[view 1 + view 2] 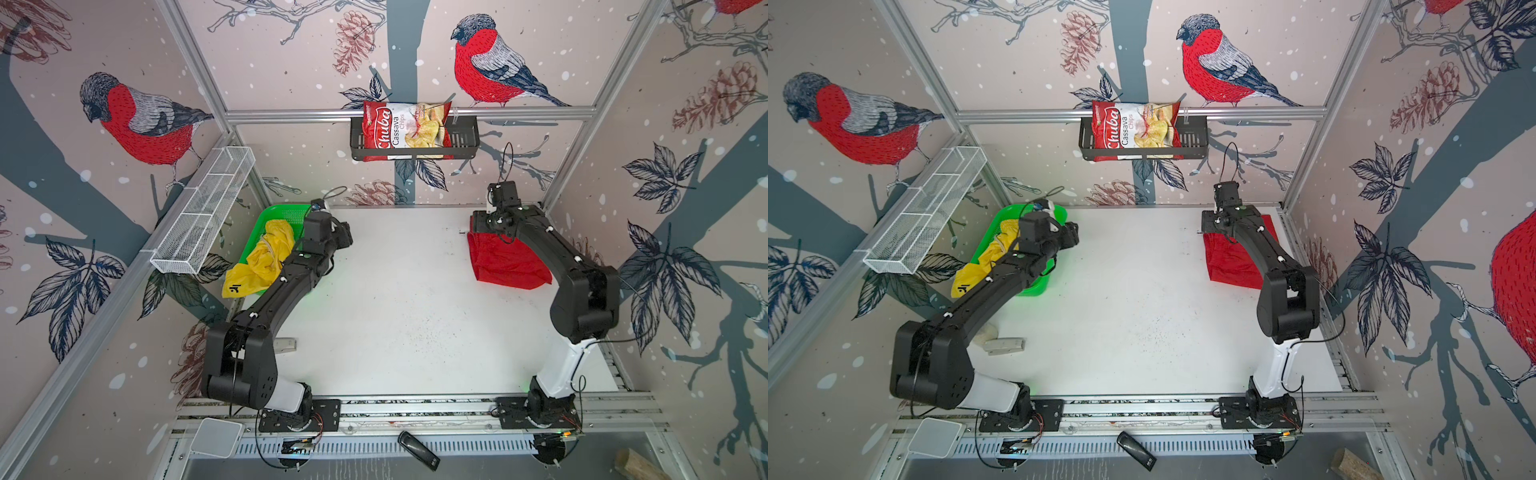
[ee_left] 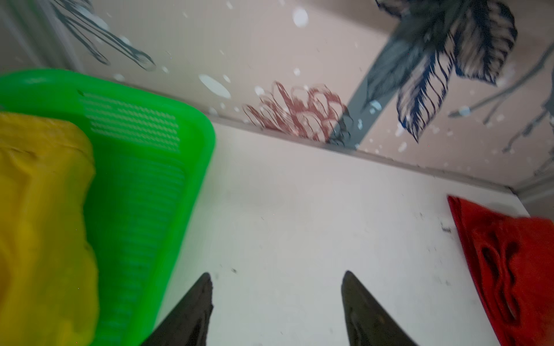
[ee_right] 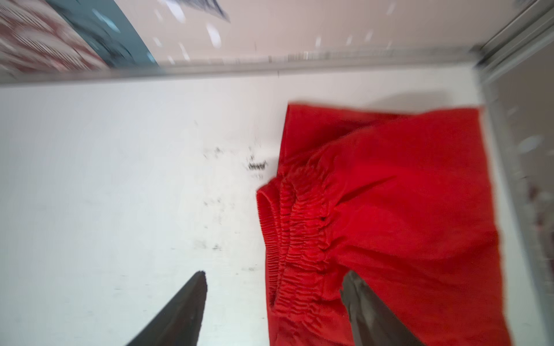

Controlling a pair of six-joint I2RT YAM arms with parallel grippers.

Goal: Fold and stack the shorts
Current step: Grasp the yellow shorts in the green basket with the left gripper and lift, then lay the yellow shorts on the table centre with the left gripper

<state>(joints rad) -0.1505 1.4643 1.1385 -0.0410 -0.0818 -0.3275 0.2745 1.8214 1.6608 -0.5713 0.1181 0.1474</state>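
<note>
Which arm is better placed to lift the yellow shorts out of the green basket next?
Probably the left. The left gripper hangs open right beside the green basket that holds the yellow shorts. The right gripper is across the table, open over the red shorts.

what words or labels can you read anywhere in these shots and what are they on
"Chuba": chips bag in the black wall basket.
"Cassava Chips": same bag.
Finer print on the bag: too small to read.
The black mark on the yellow shorts: a logo, no legible letters.
</note>
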